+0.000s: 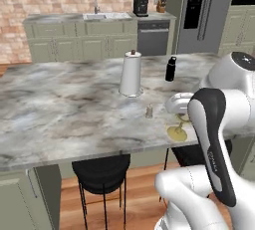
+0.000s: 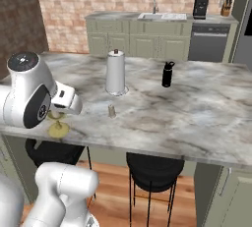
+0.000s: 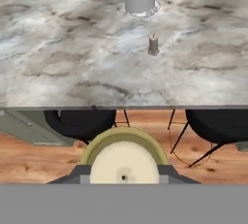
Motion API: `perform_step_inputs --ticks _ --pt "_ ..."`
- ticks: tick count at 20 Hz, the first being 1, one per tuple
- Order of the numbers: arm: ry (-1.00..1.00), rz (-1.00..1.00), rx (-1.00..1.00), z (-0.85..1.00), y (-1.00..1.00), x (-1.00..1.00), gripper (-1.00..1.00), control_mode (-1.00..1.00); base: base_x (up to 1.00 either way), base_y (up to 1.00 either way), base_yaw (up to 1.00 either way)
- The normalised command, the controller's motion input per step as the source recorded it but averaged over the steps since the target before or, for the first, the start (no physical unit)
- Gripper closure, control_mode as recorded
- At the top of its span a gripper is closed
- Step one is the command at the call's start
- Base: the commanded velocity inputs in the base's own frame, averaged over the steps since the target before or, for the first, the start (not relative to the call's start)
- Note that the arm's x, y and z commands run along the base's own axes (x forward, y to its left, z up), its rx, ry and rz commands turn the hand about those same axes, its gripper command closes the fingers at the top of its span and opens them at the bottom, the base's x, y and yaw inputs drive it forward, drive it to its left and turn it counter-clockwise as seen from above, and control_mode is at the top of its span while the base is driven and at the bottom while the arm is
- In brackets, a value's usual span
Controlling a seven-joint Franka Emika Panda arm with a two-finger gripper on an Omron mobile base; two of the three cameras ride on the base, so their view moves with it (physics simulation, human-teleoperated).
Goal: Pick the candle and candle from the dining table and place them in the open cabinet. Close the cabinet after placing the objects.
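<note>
A: Hand view puts the cream candle (image 3: 124, 166) right between the finger tips, jaws clenched on it at the near edge of the dining table (image 3: 58, 58).

B: Its gold foot (image 1: 177, 133) shows by the table edge, stem upright, long axis vertical. Light, I'd guess, but top-heavy and slick; hold high by the wax cup.

A: And the small grey candle (image 3: 153, 44)?

B: Standing upright mid-table, near the white paper towel roll. Stubby, stiff, easy to pinch around its sides.
</note>
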Motion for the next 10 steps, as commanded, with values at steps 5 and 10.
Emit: perform_step_inputs --ticks 5,10 --pt "0.00 0.00 0.00 0.00 0.00 0.00 1.00 1.00 -1.00 0.00 -0.04" --pt "0.00 0.00 0.00 0.00 0.00 0.00 1.00 1.00 -0.38 0.00 -0.27"
